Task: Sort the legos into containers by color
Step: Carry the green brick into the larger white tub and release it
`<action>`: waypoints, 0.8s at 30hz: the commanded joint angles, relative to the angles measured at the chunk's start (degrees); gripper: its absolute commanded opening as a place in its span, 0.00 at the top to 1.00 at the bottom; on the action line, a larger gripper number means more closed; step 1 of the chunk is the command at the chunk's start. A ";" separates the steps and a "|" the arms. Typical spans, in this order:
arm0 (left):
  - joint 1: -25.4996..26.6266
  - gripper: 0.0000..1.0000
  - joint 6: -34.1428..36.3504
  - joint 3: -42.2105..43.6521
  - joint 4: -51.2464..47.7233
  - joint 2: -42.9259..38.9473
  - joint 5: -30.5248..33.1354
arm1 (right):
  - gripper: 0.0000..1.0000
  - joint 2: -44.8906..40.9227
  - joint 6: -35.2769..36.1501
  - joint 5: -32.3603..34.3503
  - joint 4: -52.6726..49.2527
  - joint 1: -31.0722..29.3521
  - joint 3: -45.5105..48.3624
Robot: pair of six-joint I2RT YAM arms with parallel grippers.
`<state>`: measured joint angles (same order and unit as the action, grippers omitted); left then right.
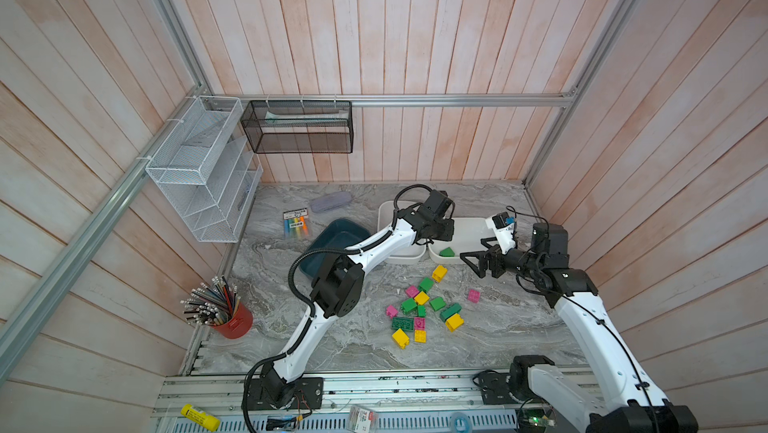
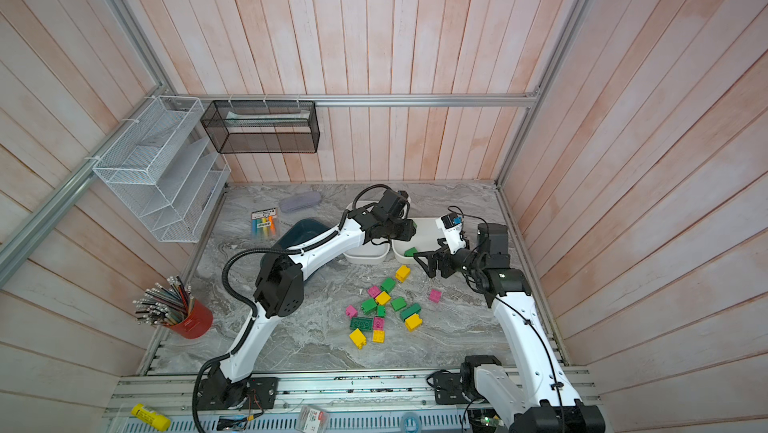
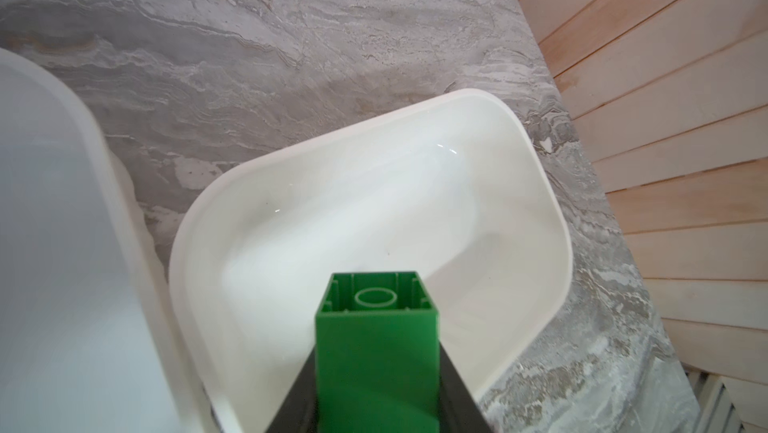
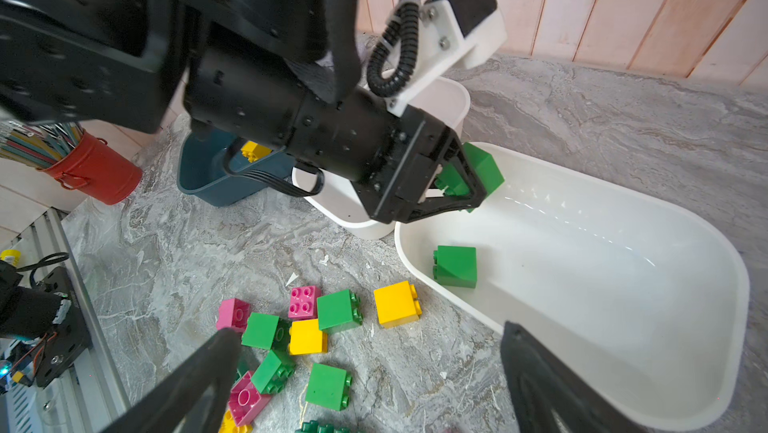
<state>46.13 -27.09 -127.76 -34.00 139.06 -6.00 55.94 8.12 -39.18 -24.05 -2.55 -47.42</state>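
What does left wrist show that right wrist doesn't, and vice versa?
Left wrist only: the hollow underside of the held green brick.
Right wrist only: a second green brick lying in the white tub, a yellow brick in the teal tub, the loose pile of bricks, the open right gripper.
Both: the left gripper shut on the held green brick above that white tub.

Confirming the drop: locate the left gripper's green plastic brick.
In the right wrist view, the green brick hangs in the left gripper over the right-hand white plastic tub, near a second green brick inside.
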 commanded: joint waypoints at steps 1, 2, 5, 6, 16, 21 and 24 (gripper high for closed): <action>-0.58 0.73 2.26 -3.78 -0.38 2.58 -0.07 | 0.02 0.29 -0.78 -0.35 0.08 0.52 -1.71; -0.66 0.72 2.51 -4.00 0.04 3.36 0.78 | 0.02 0.42 -0.71 -0.14 -0.01 0.57 -1.71; -1.22 0.72 2.65 -4.11 0.91 5.37 1.73 | 0.02 0.83 -0.69 0.25 -0.15 0.76 -1.62; -1.22 0.71 3.03 -4.35 0.91 5.81 2.16 | 0.02 0.92 -0.63 0.14 -0.02 0.75 -1.70; -0.28 0.32 4.12 0.15 0.85 -3.72 2.07 | 0.02 1.20 0.05 0.28 -1.20 0.79 -2.53; 1.39 0.26 4.43 8.35 -2.93 -15.22 0.52 | 0.02 0.59 0.03 -0.69 -1.43 0.79 -1.89; 2.53 0.25 4.69 17.89 -3.78 -23.45 0.02 | 0.02 0.14 -0.02 -1.77 -1.61 0.77 -1.46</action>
<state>47.55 -23.40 -114.56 -35.48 121.95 -4.73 57.08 7.73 -39.16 -24.21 -2.04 -48.21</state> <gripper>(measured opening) 0.747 0.981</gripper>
